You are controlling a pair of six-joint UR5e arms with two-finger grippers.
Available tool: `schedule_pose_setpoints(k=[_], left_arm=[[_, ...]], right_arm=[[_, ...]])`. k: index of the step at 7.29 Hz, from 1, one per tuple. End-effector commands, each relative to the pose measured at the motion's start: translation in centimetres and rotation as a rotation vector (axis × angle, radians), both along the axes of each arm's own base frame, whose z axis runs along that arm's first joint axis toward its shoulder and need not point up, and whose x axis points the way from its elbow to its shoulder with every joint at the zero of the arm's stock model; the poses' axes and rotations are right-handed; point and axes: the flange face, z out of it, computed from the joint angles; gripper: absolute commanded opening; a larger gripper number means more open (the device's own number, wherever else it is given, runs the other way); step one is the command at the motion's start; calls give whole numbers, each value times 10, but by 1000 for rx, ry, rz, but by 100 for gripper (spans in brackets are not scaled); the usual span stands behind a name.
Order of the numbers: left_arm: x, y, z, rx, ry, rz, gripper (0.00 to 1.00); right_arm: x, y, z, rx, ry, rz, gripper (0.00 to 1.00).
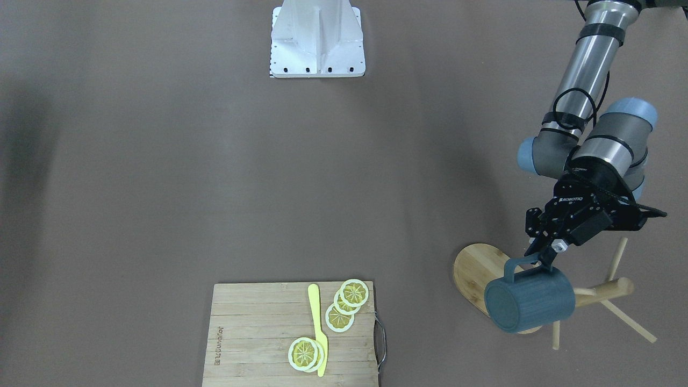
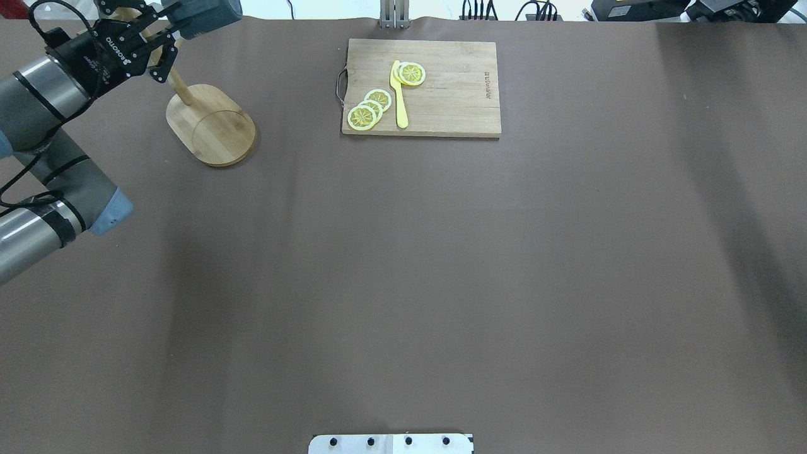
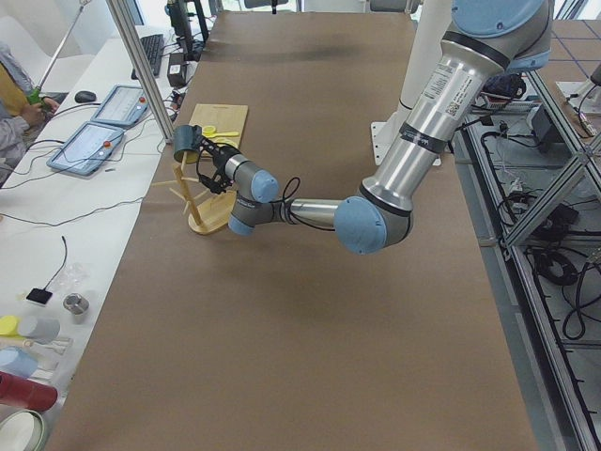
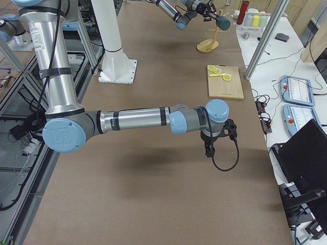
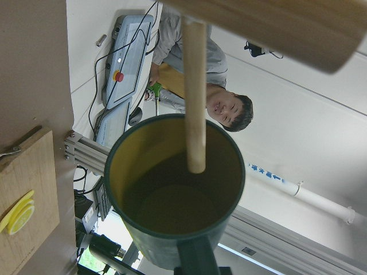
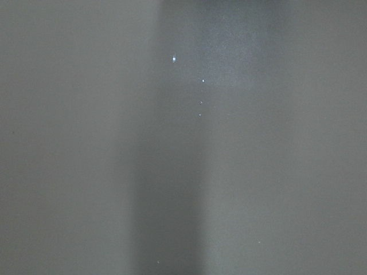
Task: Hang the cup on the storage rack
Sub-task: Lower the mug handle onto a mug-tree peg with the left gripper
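Storage rack (image 2: 214, 126) stands far left on the table (image 2: 403, 284). My left gripper (image 1: 543, 258) is up over its base, clamped on the handle of the cup (image 1: 529, 301). The cup lies sideways in the air just right of the post, mouth toward it. In my left wrist view one peg (image 5: 195, 91) crosses in front of the mouth; touching or not, can't tell. Cutting board (image 2: 441, 94) sits far centre, right of the rack and apart from it. On it are a knife (image 2: 400, 104) and lemon slices (image 2: 362, 117) on both sides of the knife. My right gripper (image 4: 209, 148) hangs over the table right of the board, well apart.
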Motion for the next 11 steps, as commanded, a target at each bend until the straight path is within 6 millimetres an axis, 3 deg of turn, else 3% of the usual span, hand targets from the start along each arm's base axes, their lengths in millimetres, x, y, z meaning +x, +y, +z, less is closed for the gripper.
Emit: schedule_pose_setpoints(k=[1,8,11], left_arm=[[-8,12,32,20,15,7,0],[-22,15,47,8,22,-2,0],[-23,19,56,14,-15,-16,2]], right_arm=[[0,0,-4,-2,-2,8,100],[-1,4,-7,-18,-19,22,100],[0,9,-19,-27,-28,48,100]])
